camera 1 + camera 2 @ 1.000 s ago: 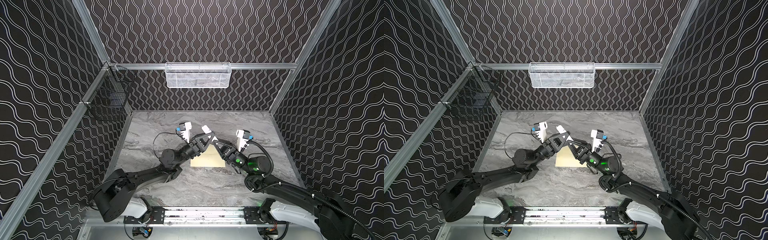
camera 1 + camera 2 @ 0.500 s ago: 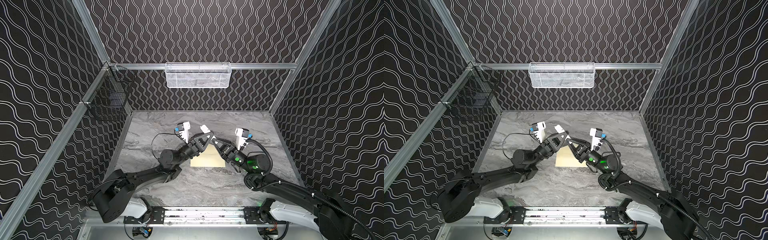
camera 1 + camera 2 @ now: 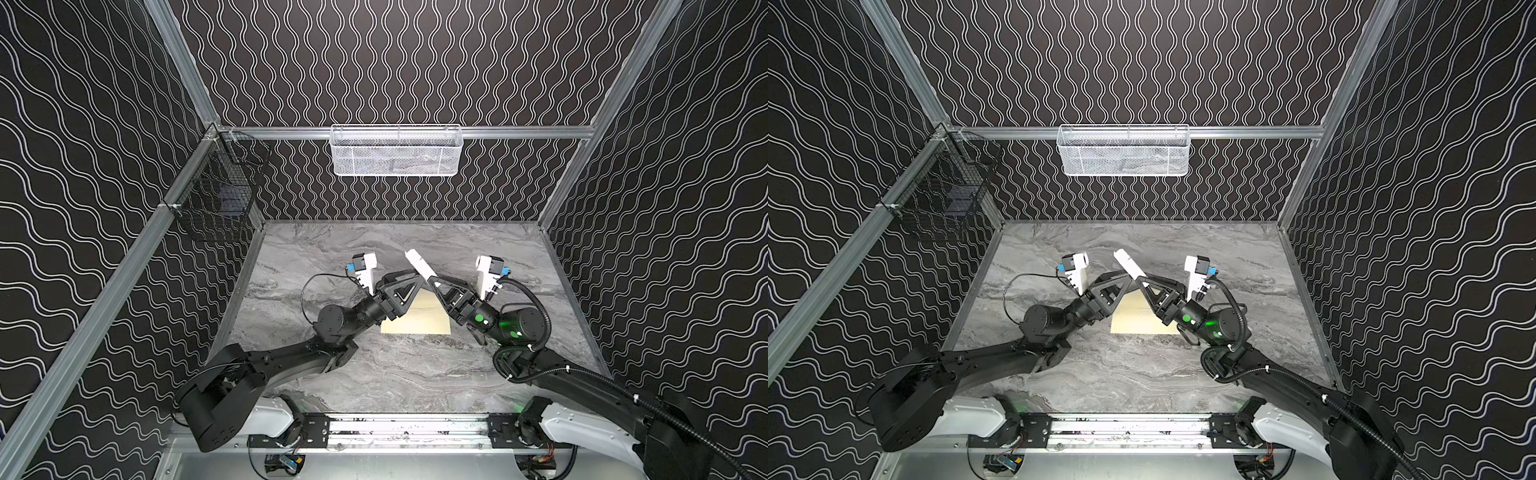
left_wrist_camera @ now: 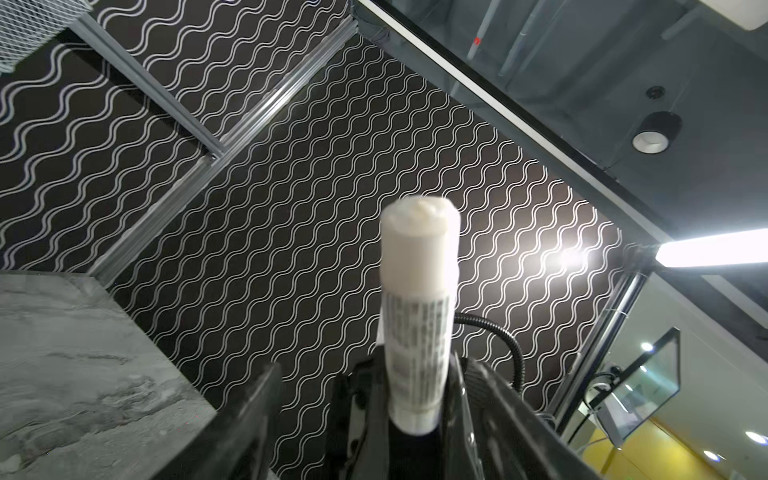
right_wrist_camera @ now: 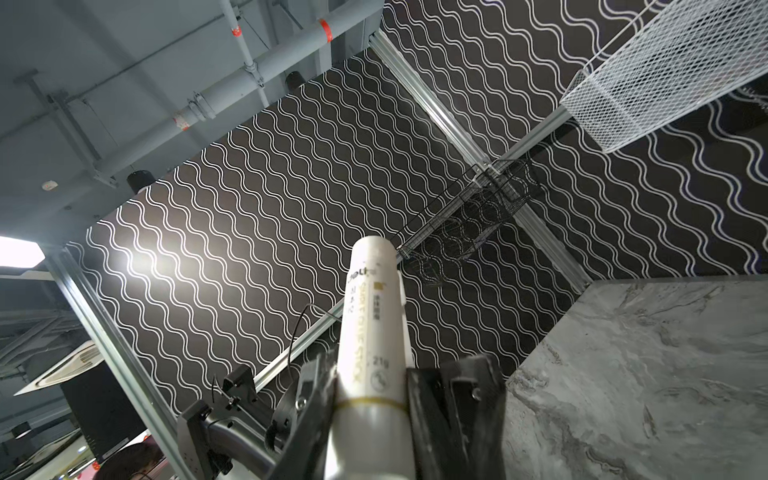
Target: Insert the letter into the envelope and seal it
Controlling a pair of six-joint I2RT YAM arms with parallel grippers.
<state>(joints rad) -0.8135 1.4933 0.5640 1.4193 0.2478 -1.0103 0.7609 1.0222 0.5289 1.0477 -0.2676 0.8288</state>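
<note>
The right end effector (image 5: 370, 386) is clamping the white cylindrical glue stick (image 3: 419, 262), holding it raised, probably for sealing. The left end effector (image 4: 365, 365) is standing beside it, jaws apart. The cream paper envelope (image 3: 419, 322) is lying flat on the grey marbled tabletop (image 3: 374, 374) below, with open room around its near edge. The letter is not showing.

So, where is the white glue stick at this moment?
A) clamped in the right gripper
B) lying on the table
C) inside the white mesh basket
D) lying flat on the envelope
A: the right wrist view shows the right gripper closed on the glue stick, which is held up in the air.
</note>
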